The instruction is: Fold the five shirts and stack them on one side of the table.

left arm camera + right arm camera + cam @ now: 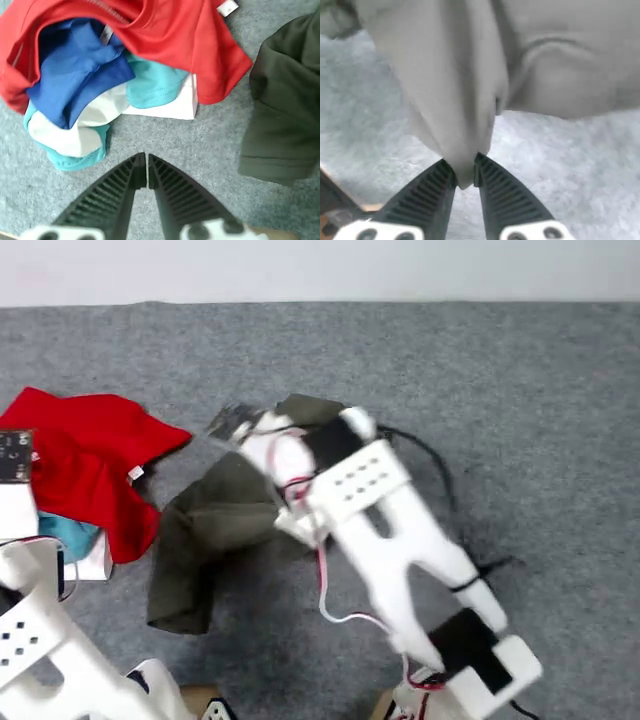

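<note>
Olive-green fabric shirt [205, 530] lies crumpled on the grey table [520, 380], one edge clamped in my right gripper [465, 172], its length trailing leftward. My left gripper [147, 167], jaws together, empty, is nearer its loose hem.

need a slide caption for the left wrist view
Left gripper, jaws shut, facing the shirt pile, dark green shirt alongside.
</note>
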